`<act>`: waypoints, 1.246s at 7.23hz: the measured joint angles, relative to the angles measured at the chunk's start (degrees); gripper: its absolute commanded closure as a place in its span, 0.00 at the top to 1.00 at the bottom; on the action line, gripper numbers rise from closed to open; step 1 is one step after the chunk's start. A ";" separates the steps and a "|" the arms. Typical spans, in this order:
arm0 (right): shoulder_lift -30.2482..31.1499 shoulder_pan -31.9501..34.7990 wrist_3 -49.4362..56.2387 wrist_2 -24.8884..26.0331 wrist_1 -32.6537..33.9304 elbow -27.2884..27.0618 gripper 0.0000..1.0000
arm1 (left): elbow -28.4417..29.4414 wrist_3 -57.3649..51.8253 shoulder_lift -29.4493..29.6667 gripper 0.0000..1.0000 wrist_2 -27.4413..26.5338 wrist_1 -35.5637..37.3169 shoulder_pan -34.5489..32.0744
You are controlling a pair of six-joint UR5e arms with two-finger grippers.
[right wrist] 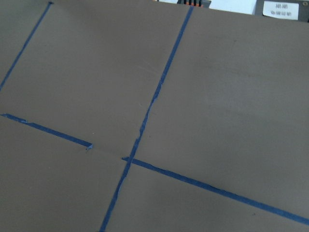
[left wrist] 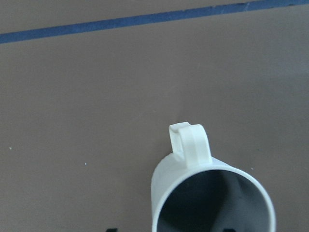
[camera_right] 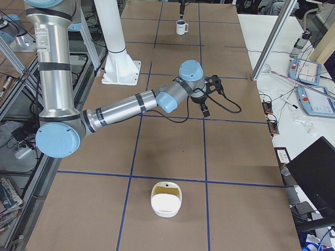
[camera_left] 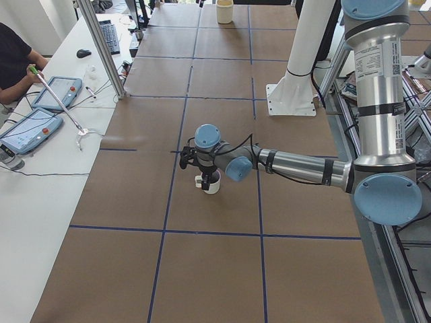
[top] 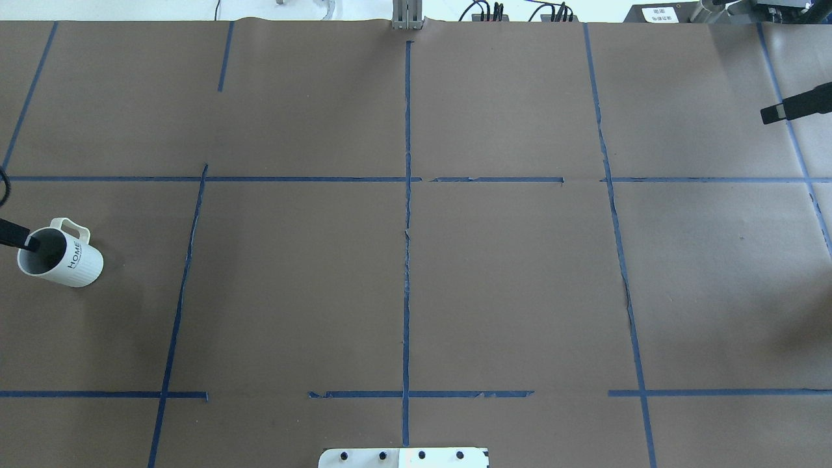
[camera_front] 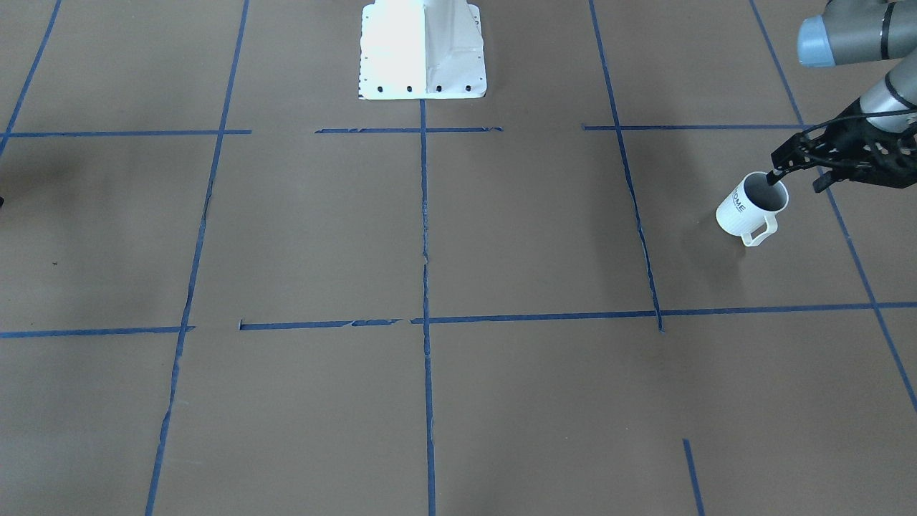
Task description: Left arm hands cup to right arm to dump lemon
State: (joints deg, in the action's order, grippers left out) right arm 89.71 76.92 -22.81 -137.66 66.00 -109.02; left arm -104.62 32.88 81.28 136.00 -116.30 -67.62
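Observation:
The white cup point(camera_front: 745, 211) lettered "HOME" stands at the table's left end, handle point(left wrist: 190, 145) pointing away from the robot. My left gripper point(camera_front: 794, 182) is open and is above the cup point(top: 62, 257), with neither fingertip inside it. From the left wrist, the cup point(left wrist: 212, 193) shows a bare grey inside as far as I can see; the lemon is out of view. My right gripper point(camera_right: 205, 104) hovers over the table's far right; only a black bar point(top: 783, 109) of it shows overhead, but it is open.
The white pedestal base point(camera_front: 423, 50) stands at the robot's edge, mid table. A white bin point(camera_right: 166, 198) with a yellowish inside sits at the right end. Blue tape lines grid the brown paper. A person point(camera_left: 13, 57) sits at a side table with tablets point(camera_left: 30, 128).

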 measured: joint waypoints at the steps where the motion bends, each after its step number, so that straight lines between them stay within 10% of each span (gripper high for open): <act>1: 3.24 1.30 2.31 -1.29 0.57 -0.01 1.00 | -1.11 -0.89 0.05 1.00 2.21 0.83 -4.39; 9: 14.23 12.30 30.72 -0.56 27.94 0.08 1.00 | -2.25 -32.64 -2.11 1.00 2.93 31.48 -23.87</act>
State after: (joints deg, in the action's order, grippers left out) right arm 103.94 89.23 7.91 -138.23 93.94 -108.94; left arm -106.87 0.24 79.17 138.93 -84.83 -91.49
